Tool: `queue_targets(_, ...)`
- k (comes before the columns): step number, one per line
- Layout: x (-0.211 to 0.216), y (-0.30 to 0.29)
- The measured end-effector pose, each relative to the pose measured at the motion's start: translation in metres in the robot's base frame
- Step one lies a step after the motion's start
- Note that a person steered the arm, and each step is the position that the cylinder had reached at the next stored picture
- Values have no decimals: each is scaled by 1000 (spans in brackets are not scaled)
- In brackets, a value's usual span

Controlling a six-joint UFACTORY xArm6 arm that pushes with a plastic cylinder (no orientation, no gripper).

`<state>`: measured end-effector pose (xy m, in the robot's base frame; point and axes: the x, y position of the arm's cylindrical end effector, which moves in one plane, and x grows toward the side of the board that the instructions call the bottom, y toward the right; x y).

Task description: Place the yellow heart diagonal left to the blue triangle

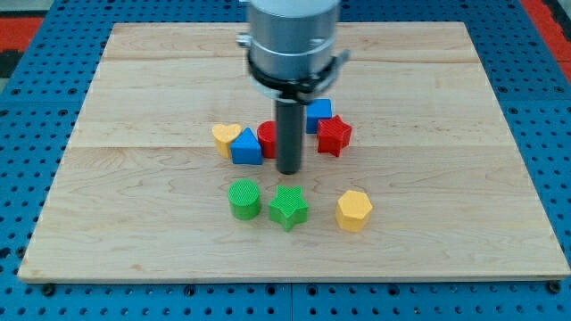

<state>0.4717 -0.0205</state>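
Note:
The yellow heart (225, 137) lies on the wooden board (134, 205), touching the upper left side of the blue triangle (246, 148). My tip (287, 169) is just to the right of the blue triangle, a small gap apart from it. The rod partly hides a red block (267, 136) behind it, whose shape I cannot make out.
A blue block (318, 112) and a red star (334, 135) lie right of the rod. Below the tip stand a green cylinder (244, 198), a green star (288, 207) and a yellow hexagon (354, 210). A blue pegboard (36, 134) surrounds the board.

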Motion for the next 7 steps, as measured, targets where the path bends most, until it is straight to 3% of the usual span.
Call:
queue_targets(3,-93,-80)
queue_targets(4,-70,-139)
queue_targets(6,-26,-145)
queue_targets(7,-40,-137)
